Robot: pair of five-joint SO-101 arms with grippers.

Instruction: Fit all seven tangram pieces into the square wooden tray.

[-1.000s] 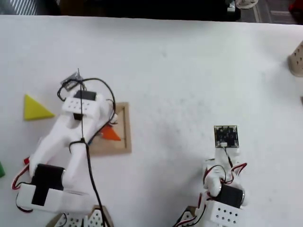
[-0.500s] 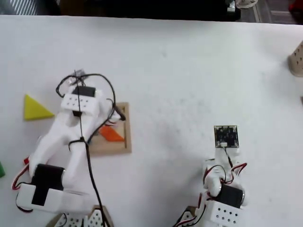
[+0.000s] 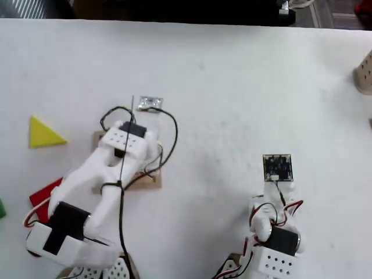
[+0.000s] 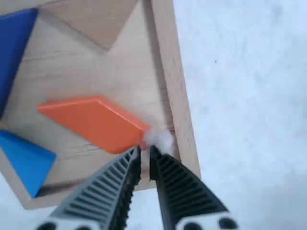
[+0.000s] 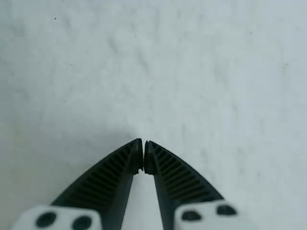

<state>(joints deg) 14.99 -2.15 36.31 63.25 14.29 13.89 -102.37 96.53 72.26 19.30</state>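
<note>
Your left pincer [image 4: 144, 155] is closed and empty, tips down at the tray [image 4: 168, 72] rim. Your right pincer [image 5: 144, 155] is closed and empty over the bare surface [image 3: 232, 87]. The tray holds the orange parallelogram [image 4: 96, 122], right at the left tips, and two blue pieces [image 4: 17, 52]. The yellow triangle [image 3: 43, 133] and red piece [image 3: 43, 195] lie outside the tray.

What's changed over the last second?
The left arm swung right across the tray, uncovering a red piece; the shut left gripper now sits at the orange piece corner by the rim. The yellow triangle and right arm stayed put.
</note>
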